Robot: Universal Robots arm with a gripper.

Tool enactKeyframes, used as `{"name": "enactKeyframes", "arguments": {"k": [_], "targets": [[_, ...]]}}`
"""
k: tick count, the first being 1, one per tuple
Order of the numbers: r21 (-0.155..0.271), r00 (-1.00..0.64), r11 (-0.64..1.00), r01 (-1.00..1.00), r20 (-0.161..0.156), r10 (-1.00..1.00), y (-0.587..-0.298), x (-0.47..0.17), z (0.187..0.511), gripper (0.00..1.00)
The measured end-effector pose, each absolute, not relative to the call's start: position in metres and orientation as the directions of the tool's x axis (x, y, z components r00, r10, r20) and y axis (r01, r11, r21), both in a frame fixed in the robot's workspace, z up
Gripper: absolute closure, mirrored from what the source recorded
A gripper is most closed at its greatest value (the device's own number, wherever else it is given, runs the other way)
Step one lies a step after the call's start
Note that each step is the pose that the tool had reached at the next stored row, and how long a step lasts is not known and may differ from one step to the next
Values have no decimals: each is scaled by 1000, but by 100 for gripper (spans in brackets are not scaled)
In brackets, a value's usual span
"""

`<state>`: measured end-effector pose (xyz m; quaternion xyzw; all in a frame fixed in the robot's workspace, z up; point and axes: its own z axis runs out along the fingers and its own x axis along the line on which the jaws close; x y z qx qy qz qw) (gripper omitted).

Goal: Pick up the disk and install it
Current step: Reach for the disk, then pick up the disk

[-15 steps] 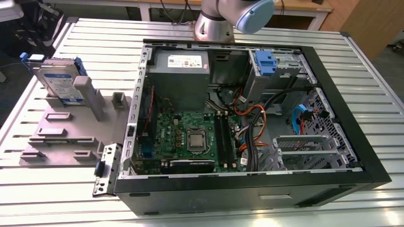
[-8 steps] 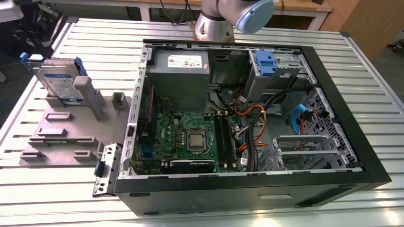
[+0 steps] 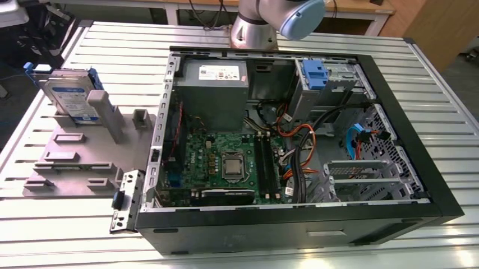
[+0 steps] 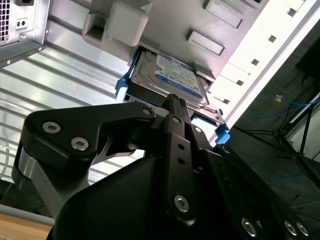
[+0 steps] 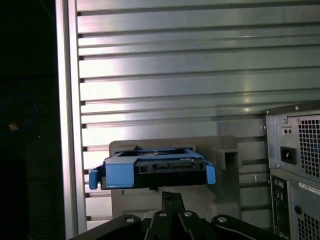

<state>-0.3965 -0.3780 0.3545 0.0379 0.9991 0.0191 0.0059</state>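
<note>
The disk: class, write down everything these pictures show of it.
The disk is a flat silver-grey metal drive with a blue-and-white label, clipped in a blue plastic carrier. It stands on edge, leaning slightly, in the grey holder on the slatted table, at the exterior view's left of the open computer case. Only the holder touches it.

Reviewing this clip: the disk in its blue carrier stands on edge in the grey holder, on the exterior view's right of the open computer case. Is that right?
Not quite. The disk stands in the grey holder on the exterior view's left of the open computer case, not its right, as the exterior view shows. The blue carrier and on-edge stance are as you said.
</note>
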Motion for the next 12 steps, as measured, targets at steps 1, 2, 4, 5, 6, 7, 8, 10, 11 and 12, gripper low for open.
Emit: {"name": "enactKeyframes", "arguments": {"k": [1,2,4,5,6,7,8,10,11,12], "targets": [[38,-997,996,75,-10,76,-378,-397,354,89],[39,-997,996,76,-10,76,-378,-397,354,89],[38,-997,996,76,-10,76,-378,-397,354,89],[39,-997,996,76,-10,76,-377,-397,353,89],[39,-997,996,76,-10,76,-377,-397,353,89],[39,-997,996,76,-10,76,-377,-397,353,89],[39,-997,996,76,-10,76,-377,-397,352,89],[39,-997,996,76,-10,76,-376,-397,351,89],[39,-997,996,76,-10,76,-376,-397,351,89],[39,-997,996,76,-10,76,-376,-397,351,89]]}}
